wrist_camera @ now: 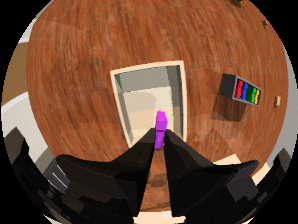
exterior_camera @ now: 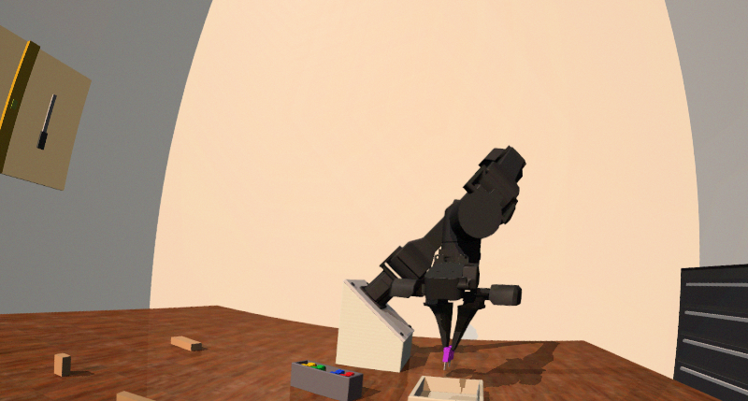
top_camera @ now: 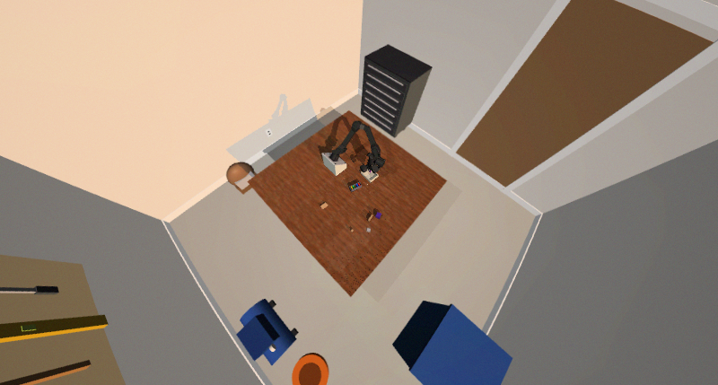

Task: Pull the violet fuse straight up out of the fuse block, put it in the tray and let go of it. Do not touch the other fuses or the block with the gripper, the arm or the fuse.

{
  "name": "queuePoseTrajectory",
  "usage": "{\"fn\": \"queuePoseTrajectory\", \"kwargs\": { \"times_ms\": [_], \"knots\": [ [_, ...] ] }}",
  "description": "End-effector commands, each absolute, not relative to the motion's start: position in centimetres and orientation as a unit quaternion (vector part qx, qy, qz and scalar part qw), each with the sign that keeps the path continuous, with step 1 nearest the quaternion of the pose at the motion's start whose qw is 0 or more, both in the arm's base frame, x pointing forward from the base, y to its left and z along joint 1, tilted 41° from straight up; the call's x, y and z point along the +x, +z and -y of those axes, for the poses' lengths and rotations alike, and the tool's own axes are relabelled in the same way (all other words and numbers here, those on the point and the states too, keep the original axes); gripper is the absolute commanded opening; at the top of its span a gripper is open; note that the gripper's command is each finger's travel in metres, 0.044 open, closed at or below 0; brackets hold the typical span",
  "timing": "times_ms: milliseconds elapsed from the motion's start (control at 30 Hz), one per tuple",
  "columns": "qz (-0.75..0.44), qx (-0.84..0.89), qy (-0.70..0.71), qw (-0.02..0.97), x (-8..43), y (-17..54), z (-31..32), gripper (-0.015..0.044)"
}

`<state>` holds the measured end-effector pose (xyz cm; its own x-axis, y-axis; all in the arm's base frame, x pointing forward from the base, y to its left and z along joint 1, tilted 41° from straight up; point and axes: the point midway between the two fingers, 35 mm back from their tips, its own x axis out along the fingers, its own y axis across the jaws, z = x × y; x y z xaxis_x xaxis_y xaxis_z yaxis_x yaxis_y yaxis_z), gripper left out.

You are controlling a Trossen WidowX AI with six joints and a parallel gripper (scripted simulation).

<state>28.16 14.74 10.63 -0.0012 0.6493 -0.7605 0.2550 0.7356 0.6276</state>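
My gripper point(exterior_camera: 449, 347) point(wrist_camera: 159, 132) is shut on the violet fuse point(exterior_camera: 447, 354) point(wrist_camera: 161, 121), which hangs from the fingertips with its prongs down in the exterior view. The fuse is above the tray, clear of it. The cream tray point(exterior_camera: 445, 398) point(wrist_camera: 183, 95) is open-topped; in the wrist view the fuse shows over its inside, near the end closer to the fingers. The grey fuse block point(exterior_camera: 324, 380) point(wrist_camera: 228, 87) point(top_camera: 354, 186) stands beside the tray, with red, blue, green and yellow fuses in it and a gap between the blue and the green.
The arm's pale wedge-shaped base point(top_camera: 333, 163) point(exterior_camera: 368, 341) stands behind the block and tray. Wooden pieces point(exterior_camera: 186, 343) point(exterior_camera: 62, 365) point(top_camera: 323, 205) lie away on the brown surface, with a purple cube point(top_camera: 378, 214) farther off. A dark drawer cabinet point(top_camera: 394, 91) stands beyond the surface.
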Motion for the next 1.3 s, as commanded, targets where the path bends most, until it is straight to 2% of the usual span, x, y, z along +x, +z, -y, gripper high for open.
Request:
{"fn": "queuePoseTrajectory", "kwargs": {
  "times_ms": [0, 1000, 1267],
  "knots": [
    [-0.687, 0.333, 0.157, 0.627, 28.0, 11.4, -15.1, 0.0],
    [-0.687, 0.333, 0.158, 0.627, 28.0, 8.4, -17.8, 0.0],
    [-0.685, 0.332, 0.163, 0.628, 27.9, 8.8, -17.8, 0.021]
  ]
}}
